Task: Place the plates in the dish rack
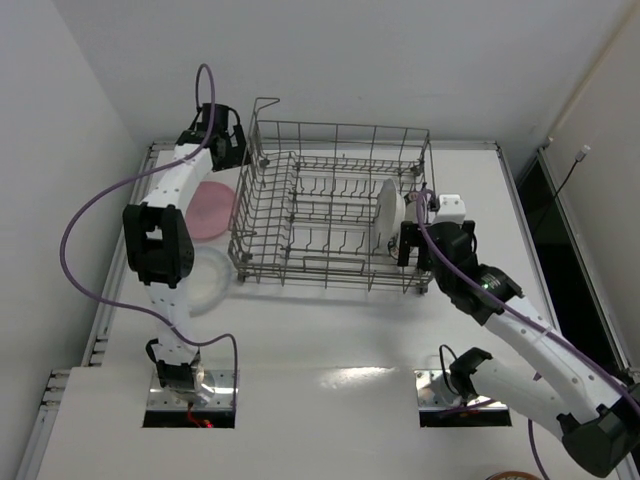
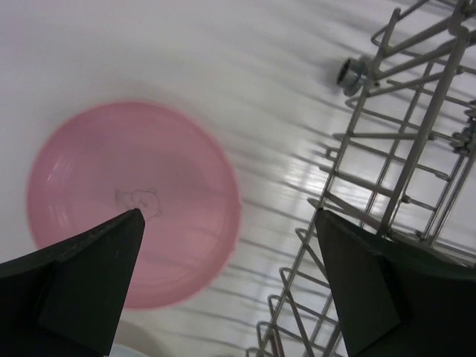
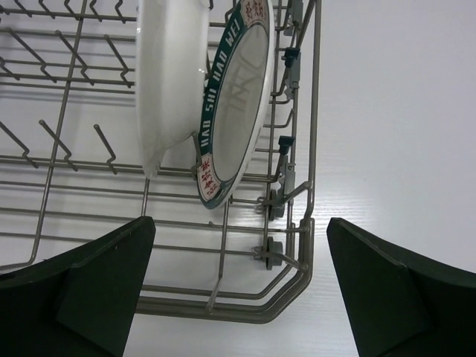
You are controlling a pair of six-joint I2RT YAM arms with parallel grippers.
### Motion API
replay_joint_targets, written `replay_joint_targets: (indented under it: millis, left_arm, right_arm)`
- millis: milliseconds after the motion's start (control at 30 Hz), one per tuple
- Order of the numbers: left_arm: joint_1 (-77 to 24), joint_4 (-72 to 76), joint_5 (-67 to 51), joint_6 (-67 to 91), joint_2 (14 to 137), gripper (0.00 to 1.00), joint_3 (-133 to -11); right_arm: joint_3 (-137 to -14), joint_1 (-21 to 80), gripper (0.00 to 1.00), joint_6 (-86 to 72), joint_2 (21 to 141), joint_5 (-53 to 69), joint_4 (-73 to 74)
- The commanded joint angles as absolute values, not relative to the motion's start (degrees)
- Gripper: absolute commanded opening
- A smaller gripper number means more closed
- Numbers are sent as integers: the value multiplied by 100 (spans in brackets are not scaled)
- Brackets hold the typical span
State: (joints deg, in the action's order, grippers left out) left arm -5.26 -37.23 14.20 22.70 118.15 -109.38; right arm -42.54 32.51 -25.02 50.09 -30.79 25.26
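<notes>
While the dish rack (image 1: 330, 270) stands on the desk (image 1: 330, 340), two plates sit on edge at its right end: a plain white plate (image 3: 167, 82) and, just right of it, the patterned-rim plate (image 3: 242, 97). Left of the rack the pink plate (image 2: 134, 201) lies flat, a second white plate (image 1: 215, 285) nearer. Over the pink plate the left jaws hang spread; the right jaws, spread and empty, face the rack's near right corner.

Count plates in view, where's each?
4. Two stand on edge at the dish rack's right end: a plain white plate and the patterned-rim plate beside it. The pink plate and a second white plate lie on the table left of the rack, partly behind the left arm.
</notes>
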Motion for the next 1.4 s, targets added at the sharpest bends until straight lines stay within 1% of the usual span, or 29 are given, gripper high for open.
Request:
replay_joint_targets:
  millis: [0,133,267,333,367,467,500,567,667,900,1000,1067,1133,1167,1267,1367]
  left_arm:
    - [-747,-4430,1643,2153,12409,100,-11021]
    - [-747,-4343,1837,2153,12472,100,-10610]
    - [-747,-4456,1995,2301,12586,100,-10608]
    - [-747,-4352,2056,2373,12376,100,-10452]
    - [-747,-3985,2057,2425,11966,100,-10041]
    - [-747,-3430,2004,2426,11305,100,-9476]
    - [-695,-3428,2004,2321,11303,100,-9475]
    - [-642,-3811,1934,2320,11460,100,-9850]
    - [-642,-4156,1881,2197,12005,100,-10142]
    - [-589,-4035,1828,2136,12462,100,-10028]
    - [-589,-4086,1723,2031,12681,100,-10203]
    - [-589,-4148,1670,2030,12744,99,-10283]
    - [-589,-4148,1608,1978,12902,95,-10345]
    - [-589,-4148,1608,1978,12902,94,-10345]
    - [-589,-4201,1556,1978,13016,90,-10345]
    - [-589,-4201,1556,1978,13017,90,-10345]
  right_arm:
    - [-4245,3146,100,-2373,4905,-2752,2180]
    - [-4245,3085,100,-2373,4852,-2602,2127]
    - [-4245,2980,100,-2373,4852,-2549,2127]
    - [-4245,2979,100,-2373,4852,-2496,2127]
    - [-4245,2979,100,-2373,4852,-2496,2127]
    - [-4245,2927,100,-2373,4852,-2382,2127]
    - [-4245,2927,100,-2373,4852,-2382,2127]
    - [-4245,2927,100,-2373,4799,-2329,2127]
    - [-4245,2875,100,-2373,4746,-2329,2127]
    - [-4245,2874,100,-2426,4579,-2329,2241]
    - [-4245,2874,100,-2426,4526,-2276,2294]
    - [-4245,2822,100,-2426,4526,-2276,2294]
    - [-4245,2821,100,-2426,4526,-2276,2294]
    - [-4245,2821,100,-2426,4526,-2276,2294]
    - [-4245,2821,100,-2426,4579,-2276,2294]
    - [-4245,2821,100,-2426,4579,-2276,2294]
